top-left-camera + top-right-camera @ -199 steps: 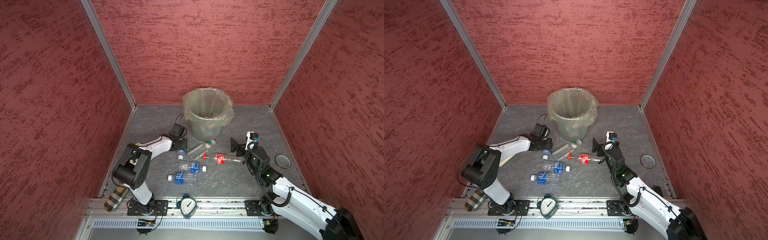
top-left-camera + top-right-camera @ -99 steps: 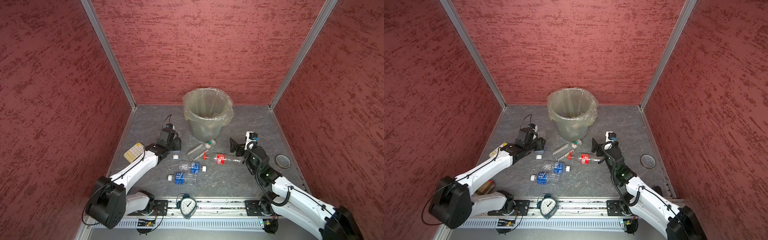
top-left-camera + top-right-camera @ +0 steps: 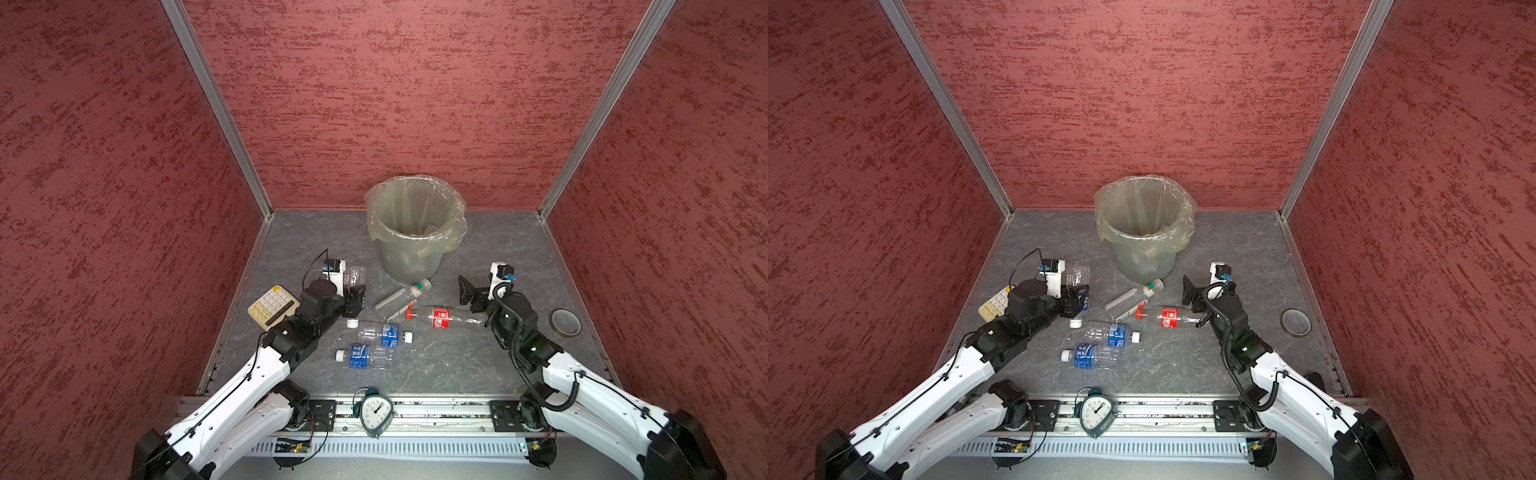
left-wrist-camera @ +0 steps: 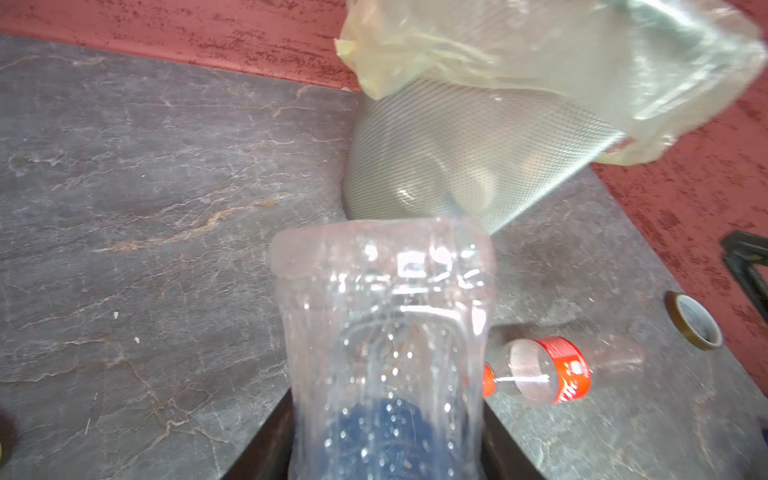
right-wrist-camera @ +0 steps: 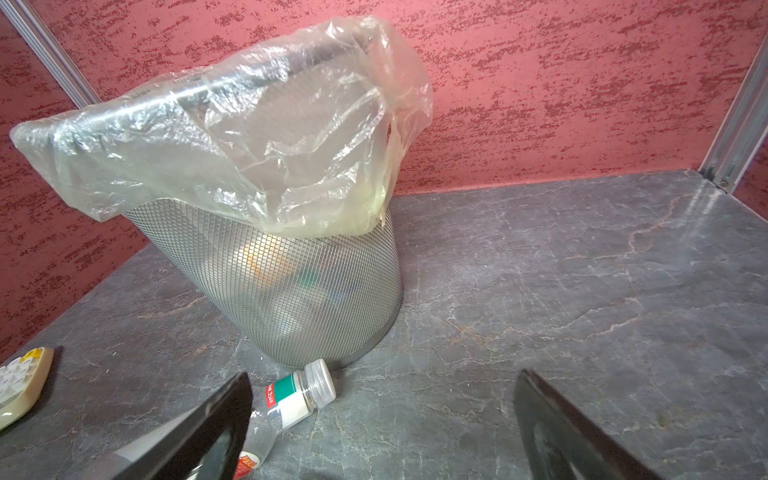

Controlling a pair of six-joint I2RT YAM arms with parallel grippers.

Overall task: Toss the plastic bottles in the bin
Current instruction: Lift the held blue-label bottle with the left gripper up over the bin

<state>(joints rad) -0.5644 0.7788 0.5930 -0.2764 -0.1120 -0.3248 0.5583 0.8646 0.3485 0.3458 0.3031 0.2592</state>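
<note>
so the left gripper (image 3: 356,293) is pinching a clear plastic bottle with a blue label (image 4: 382,332) at roughly 8 o'clock from the round grey mesh bin with yellowish bag liner (image 3: 409,262); right gripper (image 5: 384,380) is spread wide at 4 o'clock of it; four more clear bottles (image 3: 380,334) lie around 6 o'clock
</note>
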